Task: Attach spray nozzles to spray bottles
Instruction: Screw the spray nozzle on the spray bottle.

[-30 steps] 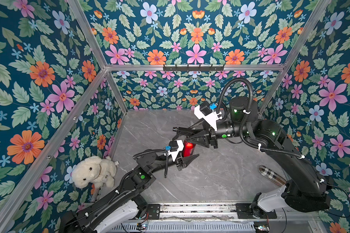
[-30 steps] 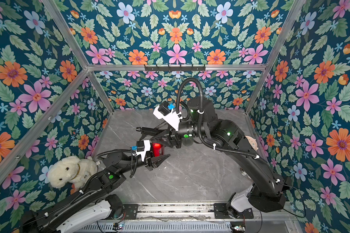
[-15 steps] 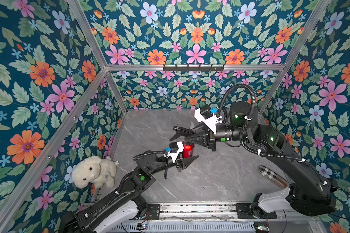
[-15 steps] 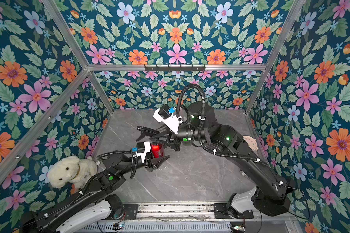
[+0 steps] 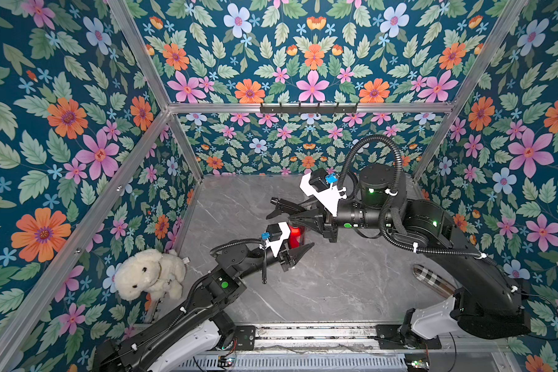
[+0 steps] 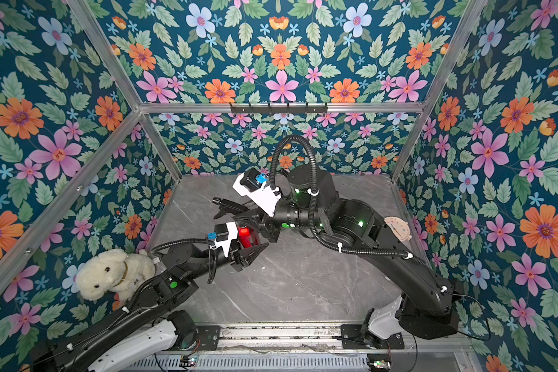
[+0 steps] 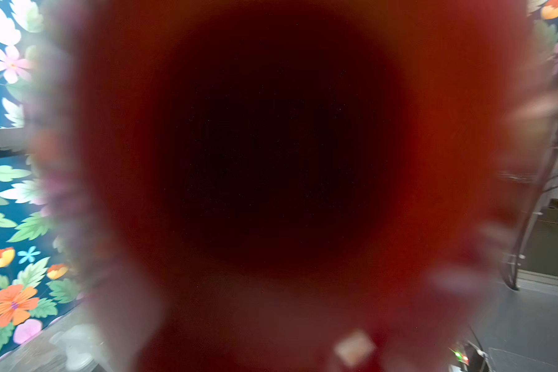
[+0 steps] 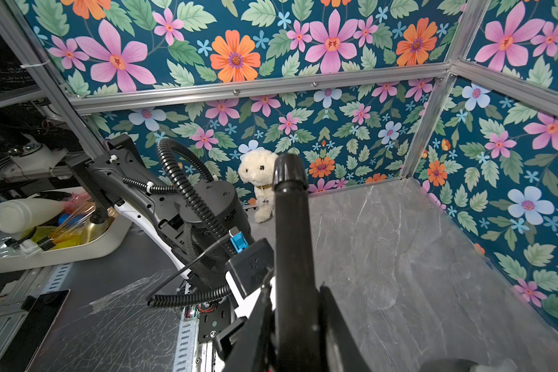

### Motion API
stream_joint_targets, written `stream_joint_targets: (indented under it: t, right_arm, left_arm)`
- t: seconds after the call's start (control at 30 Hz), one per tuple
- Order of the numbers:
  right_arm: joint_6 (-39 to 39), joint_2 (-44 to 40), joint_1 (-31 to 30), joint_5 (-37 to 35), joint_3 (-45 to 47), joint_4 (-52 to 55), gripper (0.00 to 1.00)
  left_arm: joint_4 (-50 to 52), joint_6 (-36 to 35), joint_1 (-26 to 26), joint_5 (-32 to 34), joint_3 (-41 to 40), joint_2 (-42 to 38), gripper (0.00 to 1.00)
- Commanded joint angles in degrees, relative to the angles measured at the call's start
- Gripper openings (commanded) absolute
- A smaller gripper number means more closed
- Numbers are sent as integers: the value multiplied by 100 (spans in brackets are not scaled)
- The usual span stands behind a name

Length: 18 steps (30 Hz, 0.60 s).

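The left hand (image 5: 294, 245) is clamped on the red bottle (image 5: 297, 233) over the grey surface (image 5: 335, 290), a mere red blur in its wrist view, while the right hand (image 8: 293, 290) pinches the black nozzle (image 8: 290, 225), its base hidden.

Around me stood teal floral-print wall panels (image 5: 310, 58) in silver aluminium framing (image 5: 207, 108), enclosing the grey marble-patterned floor (image 5: 335, 290) on three sides.

Black left arm (image 5: 207, 290) stretched forward, left gripper (image 5: 296, 246) clamped on a shiny red cylindrical bottle (image 5: 296, 234), black right arm (image 5: 448, 248) elbowed inward — right gripper (image 5: 297, 213) closed around a small black spray nozzle (image 5: 279, 203), both grippers close together
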<state>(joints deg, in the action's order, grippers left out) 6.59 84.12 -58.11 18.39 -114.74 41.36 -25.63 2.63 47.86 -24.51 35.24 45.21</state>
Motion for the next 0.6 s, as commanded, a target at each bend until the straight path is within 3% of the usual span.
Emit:
stream_joint_targets:
  t: [0.0,0.2,0.37,0.57]
  right_arm:
    - [83,81,-26,-249,-68,748,10]
    - [-277,-1,-94,-686,170,422,8]
    - [-373,70,-398,-1607,254,521,7]
    - [-1160,-181,-598,-2093,1232,-454,7]
  left_arm:
    - [-331,-52,1,179,87,-39,0]
    - [-445,-64,-1,408,22,-91,0]
    - [-589,-74,-4,746,-90,-246,0]
    - [-894,-49,-3,929,-229,-320,0]
